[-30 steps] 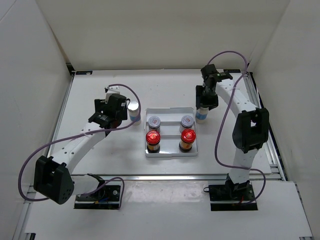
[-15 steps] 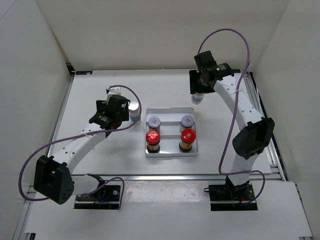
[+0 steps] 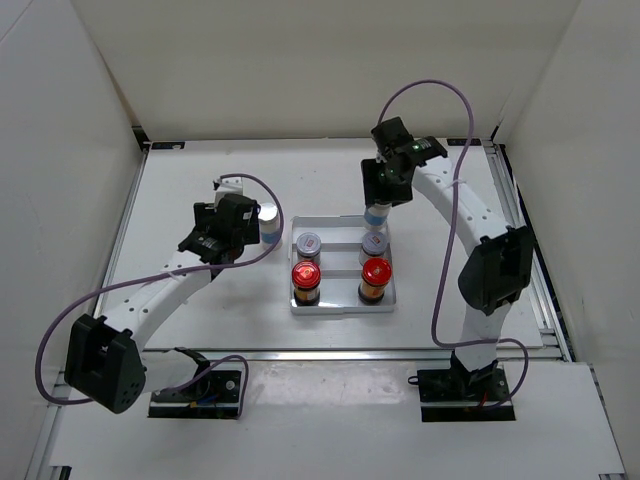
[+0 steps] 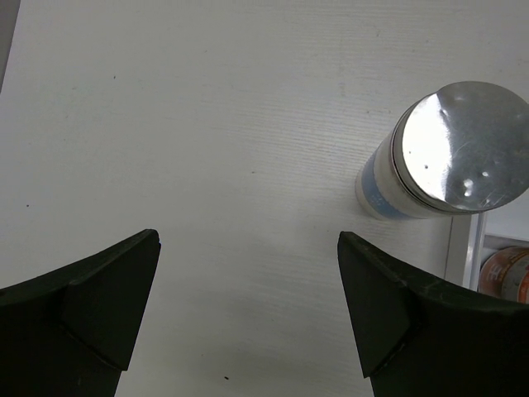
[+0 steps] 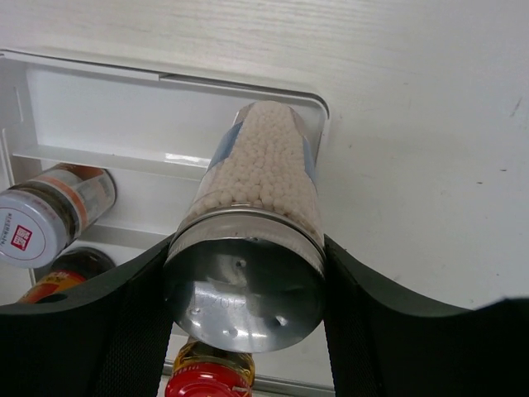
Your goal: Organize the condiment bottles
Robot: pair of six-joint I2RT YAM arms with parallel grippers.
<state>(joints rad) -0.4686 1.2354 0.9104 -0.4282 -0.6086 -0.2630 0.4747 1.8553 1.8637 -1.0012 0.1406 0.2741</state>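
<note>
Condiment bottle (image 5: 252,223) — clear cylinder, silver cap, white granules.

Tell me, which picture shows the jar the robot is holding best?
The right wrist view: the silver-capped jar is close up, white beads showing through its side. The top view shows it small and far off. The left wrist view shows only a different jar.

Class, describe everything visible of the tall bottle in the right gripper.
The tall bottle is a clear cylinder packed with small white granules, with a blue label and a shiny silver cap. The right gripper is shut on it near the cap. Its base hangs over a far corner of the white tray; contact there cannot be told.
</note>
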